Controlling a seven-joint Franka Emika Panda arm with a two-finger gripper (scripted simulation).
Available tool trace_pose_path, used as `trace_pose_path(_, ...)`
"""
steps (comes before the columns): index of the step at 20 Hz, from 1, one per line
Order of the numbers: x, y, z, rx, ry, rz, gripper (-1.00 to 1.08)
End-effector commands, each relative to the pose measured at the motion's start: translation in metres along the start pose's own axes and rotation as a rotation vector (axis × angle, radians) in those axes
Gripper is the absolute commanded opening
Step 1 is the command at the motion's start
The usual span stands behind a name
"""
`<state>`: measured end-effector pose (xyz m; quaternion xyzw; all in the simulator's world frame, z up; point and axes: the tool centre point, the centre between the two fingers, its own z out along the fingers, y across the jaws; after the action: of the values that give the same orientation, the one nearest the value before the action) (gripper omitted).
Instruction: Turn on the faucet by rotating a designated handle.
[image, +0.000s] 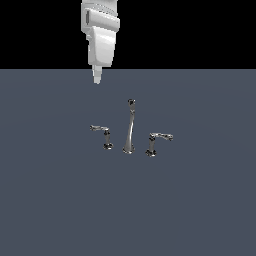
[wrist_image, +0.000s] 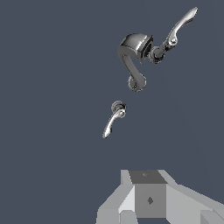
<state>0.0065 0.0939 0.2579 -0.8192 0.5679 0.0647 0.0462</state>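
The faucet (image: 129, 131) stands on the flat grey surface (image: 200, 210), with its tall spout in the middle. One handle (image: 101, 132) with a short, gently curved lever is on the exterior view's left, and the other handle (image: 158, 141) has a matching lever. The gripper (image: 97, 77) hangs high above, well apart from the set, and I cannot tell if its jaws are open. The lever looks rigid, smooth and probably slippery, so pushing near its free tip (wrist_image: 106, 133), far from the post, should turn it most easily.
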Motion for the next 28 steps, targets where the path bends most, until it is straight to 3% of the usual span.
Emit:
trace_pose_path(1,0.003,-0.01,0.018,0.0,0.01,0.072,-1.0)
trace_pose_path(16,0.026,-0.052,0.126,0.021,0.104,0.465,-1.0)
trace_pose_path(28,0.036,-0.062,0.167,0.045,0.153,0.604,-1.0)
